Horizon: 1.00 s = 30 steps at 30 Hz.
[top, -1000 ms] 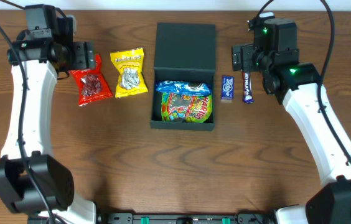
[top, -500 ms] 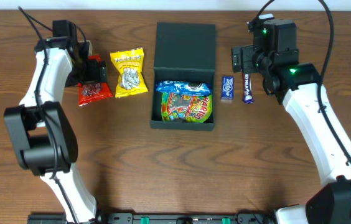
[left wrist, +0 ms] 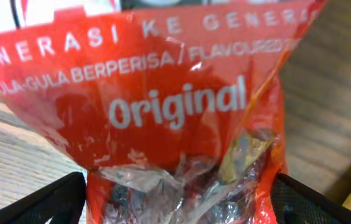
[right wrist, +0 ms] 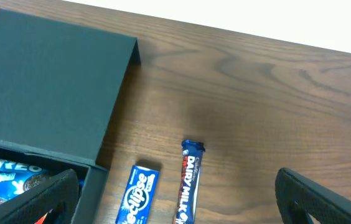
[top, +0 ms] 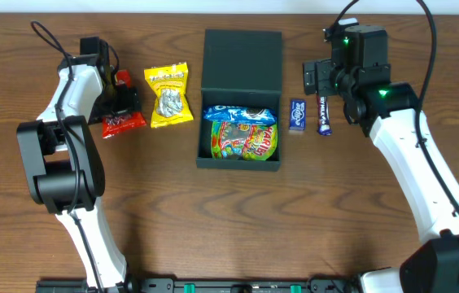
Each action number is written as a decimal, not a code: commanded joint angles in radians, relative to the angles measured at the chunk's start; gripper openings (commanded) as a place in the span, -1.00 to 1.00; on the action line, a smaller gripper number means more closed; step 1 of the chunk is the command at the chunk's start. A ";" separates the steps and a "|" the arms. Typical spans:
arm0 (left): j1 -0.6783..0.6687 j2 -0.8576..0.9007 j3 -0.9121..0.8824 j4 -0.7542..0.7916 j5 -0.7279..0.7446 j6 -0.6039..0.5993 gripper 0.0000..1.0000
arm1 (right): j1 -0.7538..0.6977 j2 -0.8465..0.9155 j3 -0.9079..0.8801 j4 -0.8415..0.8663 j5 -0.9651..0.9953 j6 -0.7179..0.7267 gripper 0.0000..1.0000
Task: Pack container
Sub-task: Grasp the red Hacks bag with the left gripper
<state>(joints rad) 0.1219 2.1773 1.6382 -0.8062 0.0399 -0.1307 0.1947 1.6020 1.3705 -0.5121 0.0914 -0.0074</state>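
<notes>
Teal container lies between wide right jaws and wide left jaws straddling packet.

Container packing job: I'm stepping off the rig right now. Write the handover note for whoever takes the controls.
Left claw: open, fingers either side of the red plastic "Original" sweet packet, not closed on it.
Right claw: open and empty, hovering by the small blue Eclipse packet and the thin blue Dairy Milk bar.
Dark teal-green square matte box: mid-table, lid open.
Done: blue Oreo packet and multicoloured sweet bag are inside.
Left: red packet, yellow snack packet, Eclipse and Dairy Milk go in, then close the lid.
</notes>
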 commanded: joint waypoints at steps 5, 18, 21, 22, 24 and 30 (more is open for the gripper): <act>0.000 0.013 0.013 0.008 -0.029 -0.034 -0.04 | -0.006 0.002 0.004 -0.003 0.013 0.014 0.98; 0.000 -0.017 0.016 -0.053 -0.027 -0.030 -0.88 | -0.007 0.002 0.004 -0.002 0.019 0.014 0.98; -0.001 -0.068 0.016 -0.076 -0.022 -0.030 -0.88 | -0.013 0.002 0.004 -0.001 0.036 0.015 0.99; -0.003 -0.091 0.016 -0.079 -0.021 -0.030 -0.88 | -0.016 0.002 0.004 -0.001 0.044 0.015 0.99; -0.011 -0.138 0.016 -0.083 -0.021 -0.029 -0.88 | -0.027 0.002 0.004 -0.001 0.053 0.020 0.98; -0.091 -0.313 0.016 -0.084 -0.021 -0.026 -0.88 | -0.082 0.002 0.004 -0.001 0.088 0.129 0.99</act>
<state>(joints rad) 0.0784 1.9621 1.6497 -0.8879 0.0299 -0.1596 0.1463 1.6020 1.3705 -0.5125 0.1448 0.0486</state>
